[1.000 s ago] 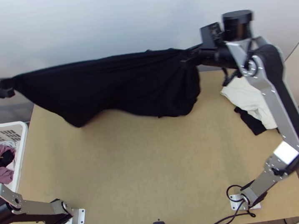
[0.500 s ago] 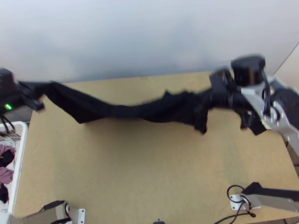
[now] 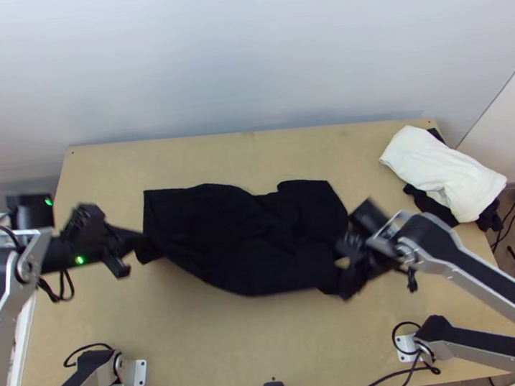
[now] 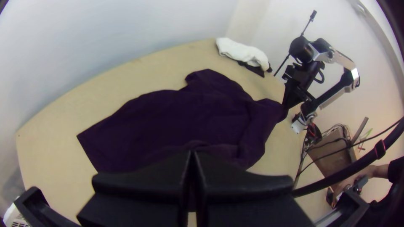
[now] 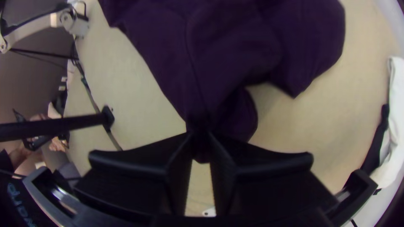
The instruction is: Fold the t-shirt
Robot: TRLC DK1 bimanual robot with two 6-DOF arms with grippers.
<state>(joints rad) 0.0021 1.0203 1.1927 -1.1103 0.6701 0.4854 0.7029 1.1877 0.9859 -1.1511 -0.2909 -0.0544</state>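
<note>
Black t-shirt [image 3: 247,241] lies rumpled across mid table [image 3: 271,350]. Left gripper [image 4: 192,153], closed tight, pinches near left edge; right gripper [image 5: 200,136], closed likewise, near right corner: wide-set grips likely meant to flatten it.

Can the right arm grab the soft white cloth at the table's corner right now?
Probably not: the right gripper is pinching the dark, rumpled t-shirt, so it would likely have to let go first. The white cloth lies on that arm's side, so it looks near enough.
</note>
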